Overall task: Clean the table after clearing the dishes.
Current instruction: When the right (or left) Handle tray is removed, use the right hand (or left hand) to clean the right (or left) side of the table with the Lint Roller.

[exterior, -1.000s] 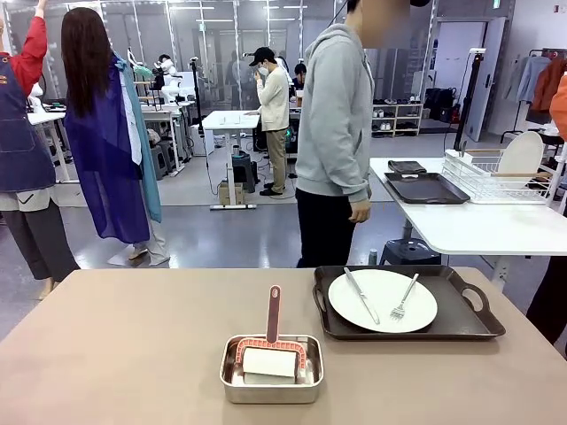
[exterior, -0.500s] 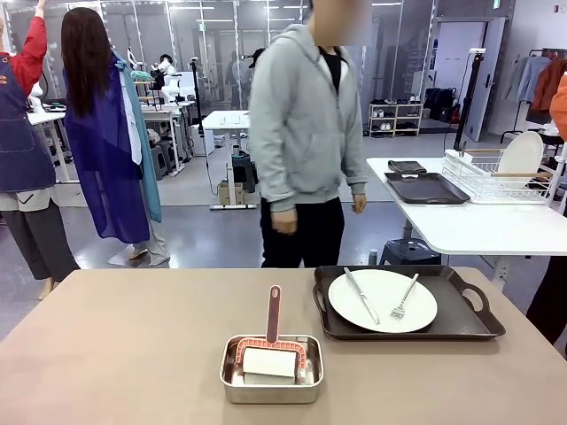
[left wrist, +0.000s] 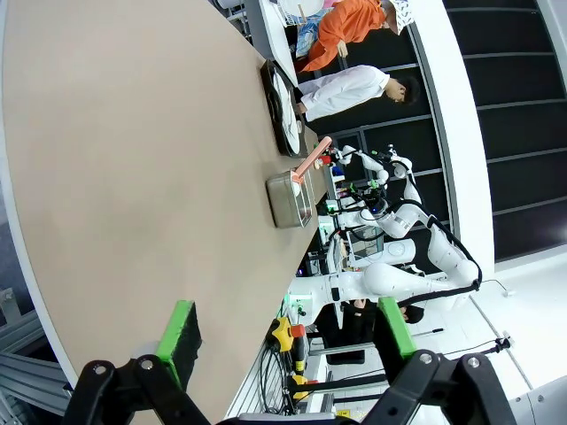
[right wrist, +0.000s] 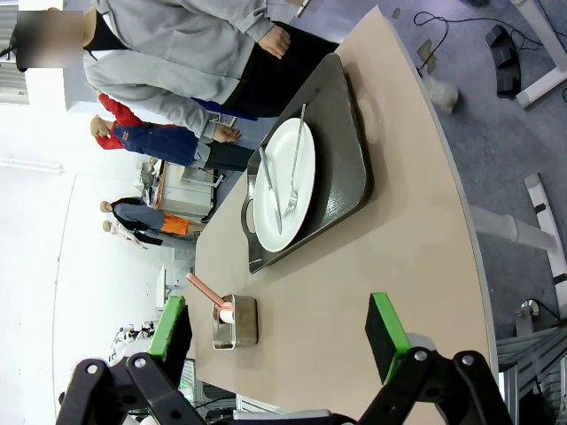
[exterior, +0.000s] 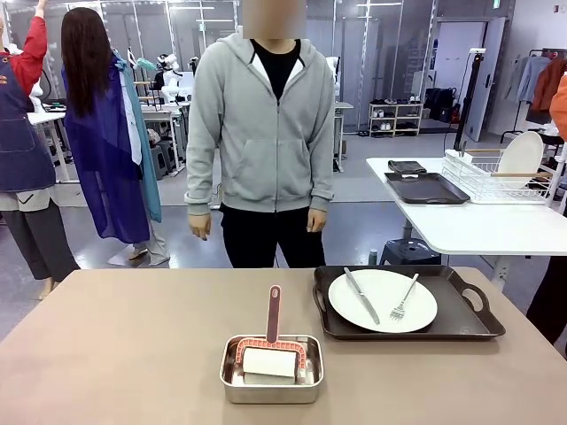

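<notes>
Left claw [left wrist: 288,335]: released, its green-padded fingers [left wrist: 182,341] spread wide, hovering above the table's near left edge.
Right claw [right wrist: 279,335]: released too, fingers [right wrist: 385,329] wide apart, hanging over the near right part of the table.
Table [exterior: 115,336]: plain brownish-taupe top; its left half is bare surface.
Steel pan [exterior: 229,372]: small and square, sitting near the middle of the table, close to the near edge.
Roller [exterior: 268,361]: white roll lying inside the pan, its pink handle [exterior: 274,310] slanting up over the far rim.
Tray [exterior: 461,323]: dark, rectangular, with handles at both ends; it sits flat on the table right of the pan and a little farther off, apart from it.
Plate [exterior: 383,288]: round and white, resting in the left half of the tray.
Knife [exterior: 361,297]: lying on the left part of the plate, angled near to far.
Fork [exterior: 405,299]: on the right part of the plate, tines toward the near side.
Person [exterior: 261,133]: in a grey hoodie, standing at the table's far edge, facing across it, just left of the tray; both hands hang by the hips, touching nothing.
White table [exterior: 496,230]: far right, behind the tray, well apart from the claws.
Wire rack [exterior: 496,184]: on the white table, with a white dish [exterior: 521,152] standing upright in it.
Second dark tray [exterior: 427,188]: flat on the white table, just left of the rack.
</notes>
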Action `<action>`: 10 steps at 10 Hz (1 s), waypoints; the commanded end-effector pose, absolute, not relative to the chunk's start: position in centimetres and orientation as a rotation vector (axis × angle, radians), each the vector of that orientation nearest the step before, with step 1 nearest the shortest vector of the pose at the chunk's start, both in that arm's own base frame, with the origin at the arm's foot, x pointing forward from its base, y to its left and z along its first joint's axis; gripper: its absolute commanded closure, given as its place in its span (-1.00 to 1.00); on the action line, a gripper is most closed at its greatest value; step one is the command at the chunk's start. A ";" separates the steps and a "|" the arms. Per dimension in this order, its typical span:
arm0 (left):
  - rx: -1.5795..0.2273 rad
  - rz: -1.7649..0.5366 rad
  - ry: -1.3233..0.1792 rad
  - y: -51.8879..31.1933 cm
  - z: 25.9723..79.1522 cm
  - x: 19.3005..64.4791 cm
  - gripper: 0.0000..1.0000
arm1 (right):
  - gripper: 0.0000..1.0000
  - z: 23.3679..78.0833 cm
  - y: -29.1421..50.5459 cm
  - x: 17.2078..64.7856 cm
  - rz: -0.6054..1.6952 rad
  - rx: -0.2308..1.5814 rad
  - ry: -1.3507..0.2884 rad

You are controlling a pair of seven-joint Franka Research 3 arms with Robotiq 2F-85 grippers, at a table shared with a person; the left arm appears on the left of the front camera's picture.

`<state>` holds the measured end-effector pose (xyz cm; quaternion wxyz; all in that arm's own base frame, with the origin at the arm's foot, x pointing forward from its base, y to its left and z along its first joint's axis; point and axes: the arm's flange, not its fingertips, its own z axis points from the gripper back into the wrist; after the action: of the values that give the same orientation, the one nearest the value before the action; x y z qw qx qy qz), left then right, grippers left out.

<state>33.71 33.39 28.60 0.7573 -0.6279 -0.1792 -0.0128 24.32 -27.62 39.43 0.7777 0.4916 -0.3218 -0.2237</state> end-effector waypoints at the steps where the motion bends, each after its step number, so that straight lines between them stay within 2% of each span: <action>1: -1.366 -0.022 -0.392 33.4 28.8 33.4 -1.00 | -1.00 39.6 -27.6 24.2 -0.478 1.070 -0.706; 10: -1.366 -0.022 -0.392 33.4 28.8 33.4 -1.00 | -1.00 39.6 -27.6 24.2 -0.478 1.070 -0.706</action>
<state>33.71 33.39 28.60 0.7573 -0.6279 -0.1792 -0.0128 24.32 -27.62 39.43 0.7777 0.4916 -0.3218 -0.2237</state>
